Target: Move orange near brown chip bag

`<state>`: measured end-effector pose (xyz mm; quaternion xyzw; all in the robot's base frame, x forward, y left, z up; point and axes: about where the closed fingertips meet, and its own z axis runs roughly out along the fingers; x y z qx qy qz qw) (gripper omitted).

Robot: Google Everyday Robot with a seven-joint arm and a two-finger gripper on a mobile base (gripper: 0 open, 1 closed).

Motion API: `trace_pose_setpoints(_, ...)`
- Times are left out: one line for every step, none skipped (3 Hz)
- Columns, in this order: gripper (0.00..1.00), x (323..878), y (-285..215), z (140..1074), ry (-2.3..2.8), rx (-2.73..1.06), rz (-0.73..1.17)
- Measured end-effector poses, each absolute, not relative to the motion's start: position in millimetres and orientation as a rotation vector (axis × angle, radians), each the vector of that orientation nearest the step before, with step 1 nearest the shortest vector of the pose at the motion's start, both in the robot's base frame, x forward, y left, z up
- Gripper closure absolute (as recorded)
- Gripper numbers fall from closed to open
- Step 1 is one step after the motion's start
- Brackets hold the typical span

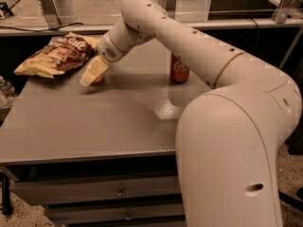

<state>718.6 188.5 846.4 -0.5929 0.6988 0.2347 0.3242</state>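
One view, high behind arm (199,46), facing table (94,126), tool (91,78) upper left

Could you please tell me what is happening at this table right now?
The robot's arm reaches across the grey table, with its gripper down at the orange, close beside the brown chip bag. Only a sliver of the orange shows past the gripper, so I cannot tell whether it is held. A red soda can stands apart, partly behind the arm.

Hand (90,76) at orange (98,80), beside chip bag (57,56)
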Motion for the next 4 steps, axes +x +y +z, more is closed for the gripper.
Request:
trace_pose_setpoints(0.0,709,162,842,1.843,-1.556,0.609)
trace_pose_setpoints(0.0,699,158,840,1.834,-1.566,0.622)
trace_pose_setpoints(0.0,688,157,838,1.822,-1.576,0.641)
trace_pose_setpoints(0.0,676,161,842,1.79,-1.587,0.663)
